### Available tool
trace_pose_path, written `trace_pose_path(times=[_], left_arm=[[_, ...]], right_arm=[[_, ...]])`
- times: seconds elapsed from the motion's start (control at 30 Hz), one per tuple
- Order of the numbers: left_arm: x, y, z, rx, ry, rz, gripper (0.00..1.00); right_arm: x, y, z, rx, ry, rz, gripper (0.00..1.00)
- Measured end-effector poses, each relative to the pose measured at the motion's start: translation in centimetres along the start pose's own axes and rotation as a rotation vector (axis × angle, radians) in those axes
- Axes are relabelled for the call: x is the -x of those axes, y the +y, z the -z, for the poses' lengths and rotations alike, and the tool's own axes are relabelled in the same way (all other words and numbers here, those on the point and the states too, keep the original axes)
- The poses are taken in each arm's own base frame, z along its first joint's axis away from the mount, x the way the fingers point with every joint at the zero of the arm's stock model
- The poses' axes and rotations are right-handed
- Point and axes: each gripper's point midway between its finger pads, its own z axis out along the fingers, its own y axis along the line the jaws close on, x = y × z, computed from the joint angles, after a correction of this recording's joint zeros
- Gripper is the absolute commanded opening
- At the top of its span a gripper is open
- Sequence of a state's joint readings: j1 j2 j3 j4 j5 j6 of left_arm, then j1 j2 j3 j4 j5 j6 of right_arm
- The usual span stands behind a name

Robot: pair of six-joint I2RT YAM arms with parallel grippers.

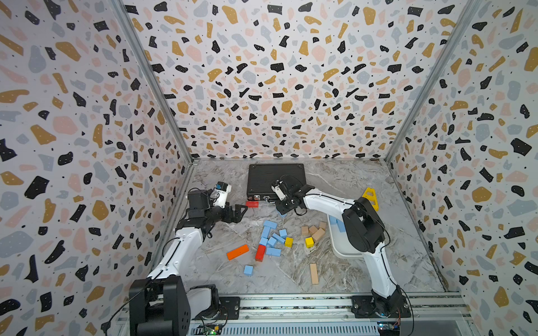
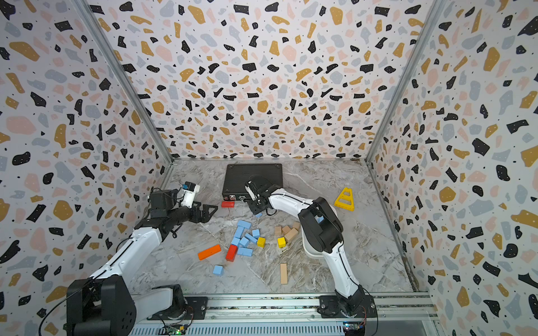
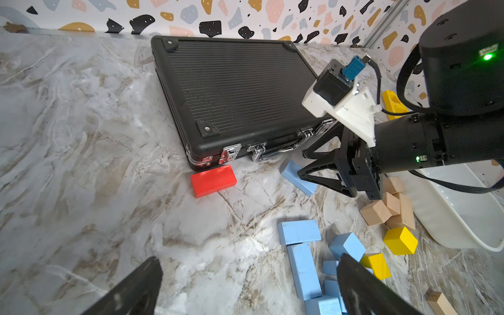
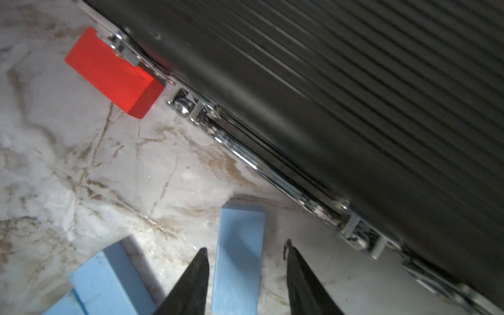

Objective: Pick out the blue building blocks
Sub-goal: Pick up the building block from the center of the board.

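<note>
Several light-blue blocks lie heaped mid-table in both top views, and one blue cube sits alone nearer the front. My right gripper is open, low over the table beside the black case. A blue bar lies flat between its fingers with a gap on each side; in a top view only its corner shows under the gripper. My left gripper hangs open and empty left of the heap. More blue blocks lie in a white tub.
A black case lies at the back with a red block against its front edge. An orange bar, a red bar, two yellow cubes, tan blocks, a tan bar and a yellow triangle are scattered around.
</note>
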State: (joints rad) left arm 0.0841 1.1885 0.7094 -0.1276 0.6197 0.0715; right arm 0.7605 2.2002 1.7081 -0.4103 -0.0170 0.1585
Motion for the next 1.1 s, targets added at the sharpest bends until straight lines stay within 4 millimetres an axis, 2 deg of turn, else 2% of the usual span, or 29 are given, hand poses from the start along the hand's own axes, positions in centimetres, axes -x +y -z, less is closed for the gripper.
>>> trace_pose_path(times=[0.3, 0.63, 0.83, 0.97, 1.1], left_arm=[[0.0, 0.0, 0.0, 0.001, -0.001, 0.0, 1.0], [-0.2, -0.2, 0.0, -0.019, -0.004, 0.004, 1.0], [-0.7, -0.5, -0.3, -0.042, -0.008, 0.009, 1.0], [-0.9, -0.7, -0.5, -0.065, -0.01, 0.024, 1.0], [-0.9, -1.0, -0.8, -0.09, -0.01, 0.045, 1.0]], right_arm=[[-1.2, 0.2, -1.8, -0.012, 0.037, 0.011, 0.47], [-1.3, 0.1, -2.0, -0.048, 0.04, 0.027, 0.23], [-1.2, 0.2, -1.6, -0.055, 0.038, 0.033, 0.19], [-0.8, 0.2, 1.1, -0.056, 0.007, 0.027, 0.18], [0.3, 0.0, 6.6, -0.064, -0.072, 0.016, 0.18]])
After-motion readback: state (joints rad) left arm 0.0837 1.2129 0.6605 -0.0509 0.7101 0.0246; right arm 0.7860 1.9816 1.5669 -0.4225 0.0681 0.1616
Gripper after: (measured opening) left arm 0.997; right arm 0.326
